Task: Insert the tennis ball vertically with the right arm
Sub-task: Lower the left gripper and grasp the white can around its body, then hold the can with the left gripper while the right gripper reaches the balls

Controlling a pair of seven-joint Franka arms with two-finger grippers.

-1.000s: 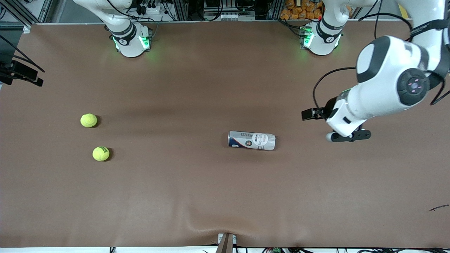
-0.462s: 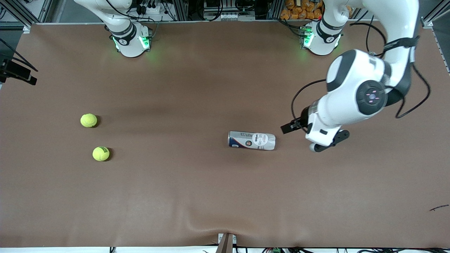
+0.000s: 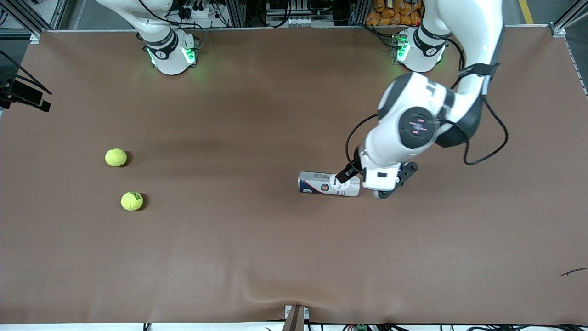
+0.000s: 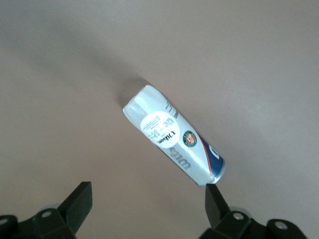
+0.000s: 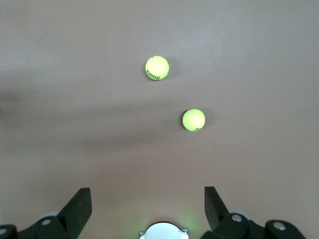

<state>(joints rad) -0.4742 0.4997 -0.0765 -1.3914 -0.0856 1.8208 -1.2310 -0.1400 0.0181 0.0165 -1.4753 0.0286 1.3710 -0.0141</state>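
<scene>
The can (image 3: 328, 184) lies flat mid-table, and the left gripper (image 4: 148, 199) hangs over its end toward the left arm's side, jaws wide, holding nothing. To stand it up well, the fingers should straddle the can squarely across its width before closing. The right gripper (image 5: 148, 199) waits, also spread and empty, high over the two balls (image 3: 115, 157) (image 3: 132, 201) near the right arm's end.

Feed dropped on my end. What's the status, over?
Left gripper open over the lying can. Right gripper open, high over both tennis balls, waiting. Balls untouched on table. Nothing blocking.
</scene>
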